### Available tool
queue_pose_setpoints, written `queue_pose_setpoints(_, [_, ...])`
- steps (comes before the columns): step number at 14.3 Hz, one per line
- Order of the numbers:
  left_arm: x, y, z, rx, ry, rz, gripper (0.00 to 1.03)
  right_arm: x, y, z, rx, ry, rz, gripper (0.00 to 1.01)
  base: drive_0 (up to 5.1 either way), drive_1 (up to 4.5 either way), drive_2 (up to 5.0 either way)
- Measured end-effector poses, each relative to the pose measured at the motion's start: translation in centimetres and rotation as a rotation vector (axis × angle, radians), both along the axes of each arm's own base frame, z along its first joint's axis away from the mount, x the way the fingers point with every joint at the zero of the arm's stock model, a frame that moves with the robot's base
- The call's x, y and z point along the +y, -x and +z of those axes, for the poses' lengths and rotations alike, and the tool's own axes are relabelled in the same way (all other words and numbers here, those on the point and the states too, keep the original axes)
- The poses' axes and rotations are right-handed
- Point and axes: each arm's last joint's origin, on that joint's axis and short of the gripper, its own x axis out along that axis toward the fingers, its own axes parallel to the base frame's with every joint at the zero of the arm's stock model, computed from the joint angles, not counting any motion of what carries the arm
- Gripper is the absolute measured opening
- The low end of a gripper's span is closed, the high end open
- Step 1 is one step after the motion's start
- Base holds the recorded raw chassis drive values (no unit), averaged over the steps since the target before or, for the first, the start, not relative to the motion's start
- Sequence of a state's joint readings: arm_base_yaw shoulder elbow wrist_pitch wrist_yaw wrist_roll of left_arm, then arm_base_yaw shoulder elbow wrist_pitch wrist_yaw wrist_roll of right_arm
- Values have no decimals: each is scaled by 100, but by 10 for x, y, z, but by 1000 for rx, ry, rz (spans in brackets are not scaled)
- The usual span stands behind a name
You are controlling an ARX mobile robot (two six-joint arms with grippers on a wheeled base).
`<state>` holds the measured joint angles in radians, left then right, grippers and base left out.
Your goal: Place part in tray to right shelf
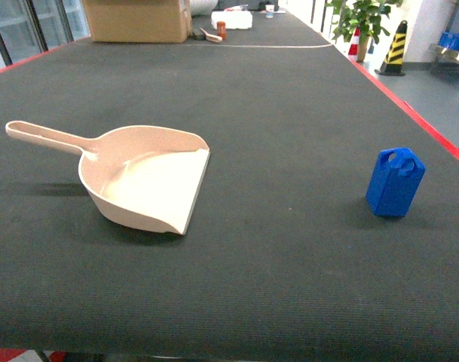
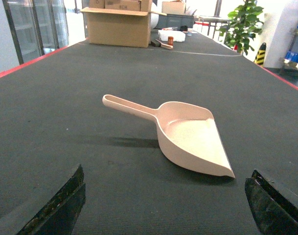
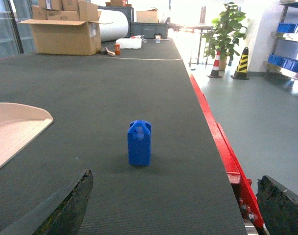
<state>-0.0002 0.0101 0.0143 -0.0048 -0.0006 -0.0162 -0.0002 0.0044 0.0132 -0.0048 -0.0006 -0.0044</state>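
Between the right gripper's [image 3: 173, 205] two dark fingertips, spread wide at the bottom of its wrist view, nothing is held; the part [image 3: 139, 143] stands upright on the dark mat [image 3: 114, 88] ahead of them, clear of both tips and roughly centred in the gap. Left gripper [image 2: 166, 205] is likewise splayed and empty, its fingers framing the tray [image 2: 190, 139], which lies flat on the mat ahead with its handle running back and to the left and its open lip facing right. From the head camera neither gripper shows; tray [image 1: 142, 177] and part [image 1: 395, 182] sit well apart, tray left of centre, part far right, near the red table edge [image 1: 440, 136]. There is a metal shelving rack with blue bins beyond the table's right side.

Risks, as I judge them: the part is tall and narrow, so a fingertip clipping it on approach could topple it or push it toward the red edge and off the table; dropped onto the shallow tray, it may tip and slide out over the lip; lifted by the handle alone, the tray could tilt and spill it.
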Motion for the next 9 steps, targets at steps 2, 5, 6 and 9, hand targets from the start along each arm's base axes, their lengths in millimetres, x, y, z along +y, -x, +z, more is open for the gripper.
queue_pose_setpoints(2, [0,0,0,0,0,0,98,0,0,0,0,0,0,98,0,0,0])
queue_pose_setpoints(5, [0,0,0,-1,0,0,98,0,0,0,0,0,0,98,0,0,0])
queue_pose_setpoints(6, [0,0,0,0,0,0,98,0,0,0,0,0,0,98,0,0,0])
queue_pose_setpoints(9, [0,0,0,-1,0,0,98,0,0,0,0,0,0,98,0,0,0])
